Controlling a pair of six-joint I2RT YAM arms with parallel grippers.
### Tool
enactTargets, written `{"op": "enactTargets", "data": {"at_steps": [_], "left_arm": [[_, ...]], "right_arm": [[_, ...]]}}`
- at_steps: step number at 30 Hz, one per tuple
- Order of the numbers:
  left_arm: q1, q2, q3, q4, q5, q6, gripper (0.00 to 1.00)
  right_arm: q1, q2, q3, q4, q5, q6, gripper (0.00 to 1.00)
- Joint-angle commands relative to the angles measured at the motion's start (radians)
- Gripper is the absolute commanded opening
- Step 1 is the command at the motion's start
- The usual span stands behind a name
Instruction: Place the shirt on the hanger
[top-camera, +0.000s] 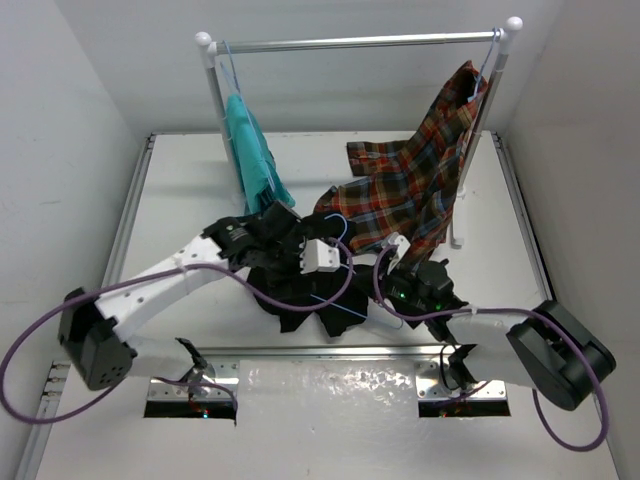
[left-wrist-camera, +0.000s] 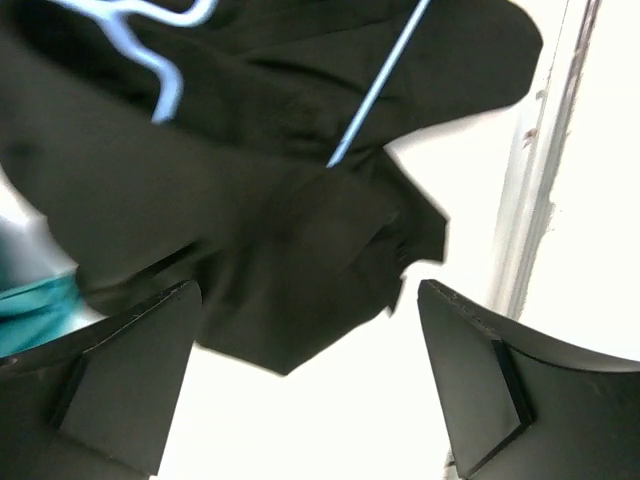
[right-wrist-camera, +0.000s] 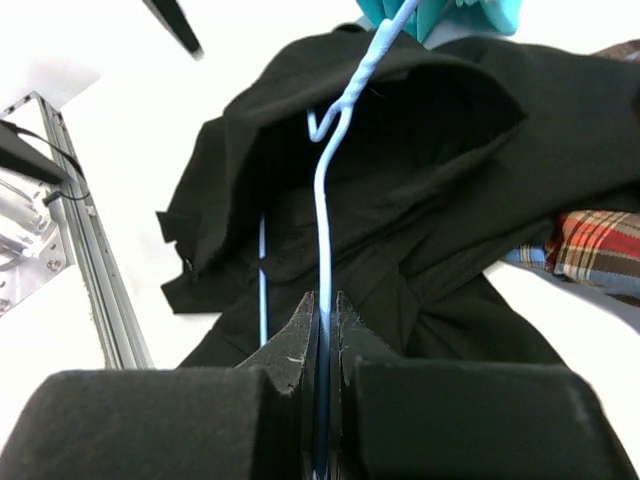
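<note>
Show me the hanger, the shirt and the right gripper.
hanger (right-wrist-camera: 320, 215): right wrist view, on its wire stem.
shirt (right-wrist-camera: 440, 210): right wrist view, bunched black fabric.
right gripper (right-wrist-camera: 322, 298): right wrist view, between its closed fingertips.

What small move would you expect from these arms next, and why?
Probably the left claw lowers and pinches the black shirt. That claw is open over the fabric and holds nothing, while the right claw is shut on the pale-blue hanger, which lies against the shirt.

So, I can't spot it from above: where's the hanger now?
In the right wrist view the hanger is pinched in the right gripper, lying over the black shirt, left of the plaid shirt.
</note>
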Motion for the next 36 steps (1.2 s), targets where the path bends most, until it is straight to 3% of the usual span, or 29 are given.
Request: {"op": "enactTargets", "data": {"at_steps": [1,6,9,17,22,28,31,34,36], "left_arm": [[0.01,-0.133,0.02,-0.029,-0.039,0.148,0.89],[0.053,-0.211,-0.053,0.065,-0.147,0.16,0.87],[0.064,-0.185,-0.164,0.153,-0.207,0.154,0.92],[0.065,-0.021,-0.132,0.342,-0.116,0.168,0.97],[0.071,0.037,-0.121,0.352,0.029,0.186,0.98],[0.082,0.091,-0.161,0.486,0.049,0.168,0.95],[0.088,0.116,-0.15,0.503,0.078,0.189,0.88],[0.091,0.142,-0.141,0.508,0.11,0.215,0.6],[0.093,0.156,-0.124,0.483,0.139,0.226,0.52]], "right_arm": [[-0.002,0.047,-0.002,0.138,-0.022,0.016,0.0],[-0.001,0.073,-0.015,0.174,-0.022,0.027,0.0],[-0.001,0.067,-0.01,0.149,-0.034,0.009,0.0],[0.01,-0.048,0.068,-0.14,-0.062,-0.132,0.0],[0.019,-0.115,0.093,-0.232,-0.057,-0.181,0.0],[0.03,-0.164,0.134,-0.335,-0.07,-0.226,0.0],[0.032,-0.172,0.166,-0.391,-0.076,-0.252,0.0],[0.032,-0.174,0.183,-0.425,-0.076,-0.273,0.0],[0.032,-0.172,0.194,-0.433,-0.068,-0.284,0.0]]}}
